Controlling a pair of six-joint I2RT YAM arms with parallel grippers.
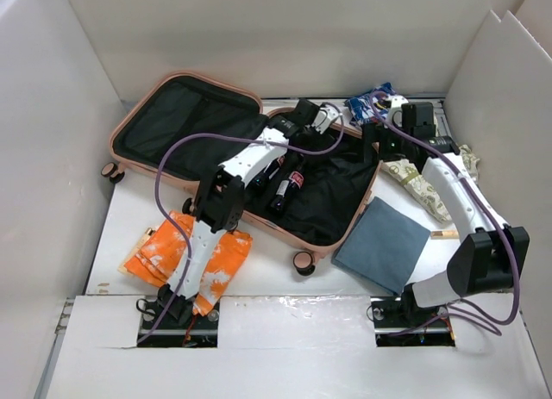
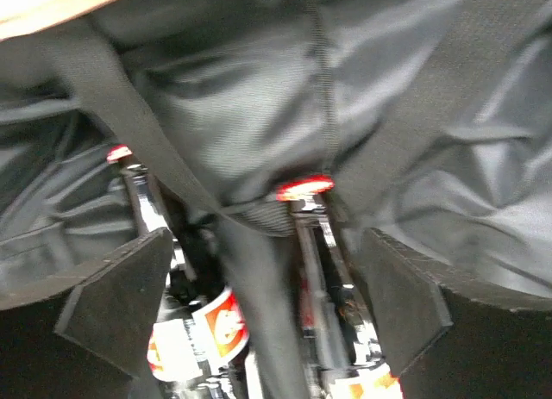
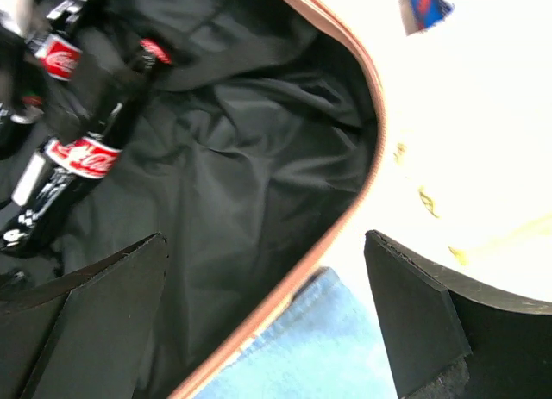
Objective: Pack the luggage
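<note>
We are seeing the luggage [image 1: 185,123] lying open at upper centre. Left gripper [image 2: 263,244] is hovering spread over bottles [image 3: 82,158] inside it; right gripper [image 3: 266,240] is hanging spread above its right rim.

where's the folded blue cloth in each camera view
top external: folded blue cloth lies centre-right, beside the luggage.
left wrist: not in it.
right wrist: bottom centre, just outside the luggage's pink rim.
shared landmark: the red-labelled cola bottles on the black lining.
</note>
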